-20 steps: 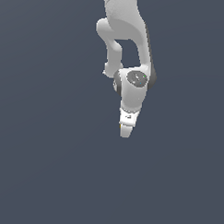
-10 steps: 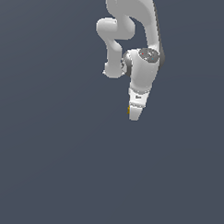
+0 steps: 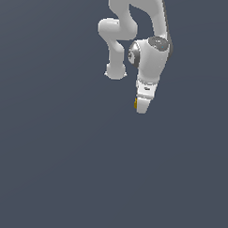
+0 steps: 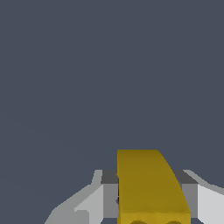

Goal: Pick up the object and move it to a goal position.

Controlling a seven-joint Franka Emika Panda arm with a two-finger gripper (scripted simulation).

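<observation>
1. You had the arm (image 3: 152,23) coming down from the top edge of the exterior view, right of centre, with the wrist bent so that the hand pointed downward.
2. Your gripper (image 3: 141,106) hung in the upper half of that view, over the plain dark grey ground (image 3: 62,170).
3. The object (image 3: 135,103) showed there only as a small yellow-gold speck at the gripper's tip, on the exterior view's left side of it.
4. In the wrist view the same object (image 4: 148,188) filled the gap between the fingers (image 4: 94,203), a yellow-gold block with a slanted far corner and two dark marks at its near edge.
5. The fingers were closed in on the block from both sides, touching it, so your gripper (image 4: 151,205) had hold of it with the jaws only as far apart as the block was wide.
6. Beyond the block, the wrist view showed only the even grey ground (image 4: 87,65).
7. Whether the block was clear of the ground or how high it was, you could not tell from either view.
</observation>
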